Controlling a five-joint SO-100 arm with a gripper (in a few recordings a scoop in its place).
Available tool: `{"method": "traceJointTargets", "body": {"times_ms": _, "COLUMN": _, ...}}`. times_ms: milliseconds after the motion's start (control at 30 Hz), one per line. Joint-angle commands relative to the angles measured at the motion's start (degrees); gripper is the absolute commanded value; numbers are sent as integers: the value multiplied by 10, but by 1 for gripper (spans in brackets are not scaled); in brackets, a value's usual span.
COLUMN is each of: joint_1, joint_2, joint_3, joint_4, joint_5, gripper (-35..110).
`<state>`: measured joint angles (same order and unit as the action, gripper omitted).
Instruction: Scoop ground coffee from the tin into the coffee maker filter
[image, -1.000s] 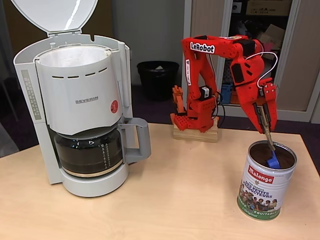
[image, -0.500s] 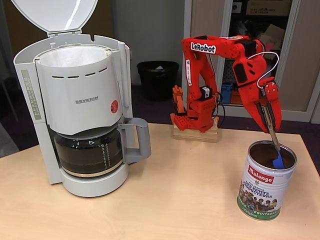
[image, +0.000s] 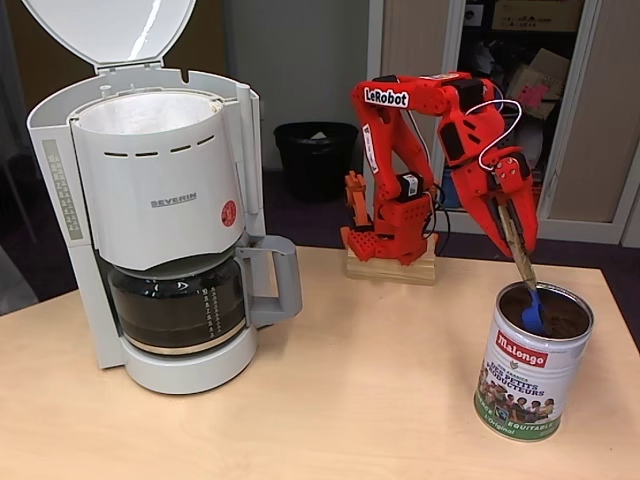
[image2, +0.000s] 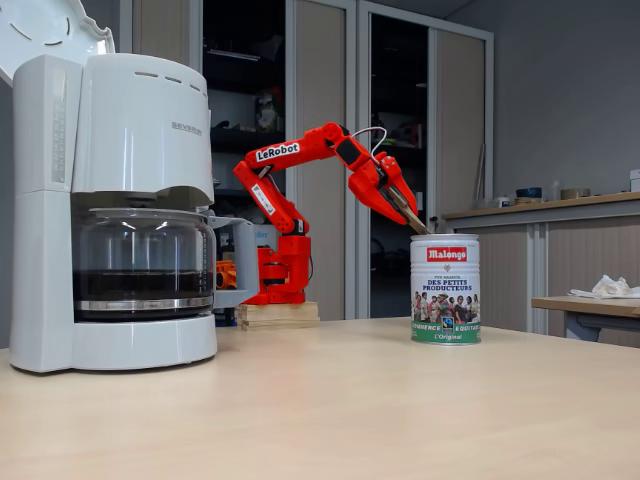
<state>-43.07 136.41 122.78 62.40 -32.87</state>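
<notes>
Coffee maker (image: 160, 215) sits on the left of the tabletop (image: 330, 410), lid flipped up, white paper filter (image: 145, 112) in the basket. Red arm in the middle reaches right and down; its hand (image: 512, 232) is clamped on a spoon (image: 527, 290) whose blue scoop is down in the ground coffee (image: 560, 315) inside the open tin (image: 530, 365), far right.
</notes>
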Motion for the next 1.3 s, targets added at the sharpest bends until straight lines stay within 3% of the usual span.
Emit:
{"method": "traceJointTargets", "body": {"times_ms": 0, "joint_1": 1, "joint_2": 49, "joint_3": 11, "joint_4": 13, "joint_5": 11, "gripper": 0}}
{"method": "traceJointTargets", "body": {"times_ms": 300, "joint_1": 9, "joint_2": 98, "joint_3": 26, "joint_4": 26, "joint_5": 64, "gripper": 0}}
{"method": "traceJointTargets", "body": {"times_ms": 633, "joint_1": 4, "joint_2": 127, "joint_3": 80, "joint_4": -39, "joint_5": 131, "gripper": 0}}
{"method": "traceJointTargets", "body": {"times_ms": 933, "joint_1": -25, "joint_2": 182, "joint_3": 155, "joint_4": -156, "joint_5": 311, "gripper": 0}}
{"method": "traceJointTargets", "body": {"times_ms": 1267, "joint_1": -34, "joint_2": 303, "joint_3": 229, "joint_4": -207, "joint_5": 385, "gripper": 0}}
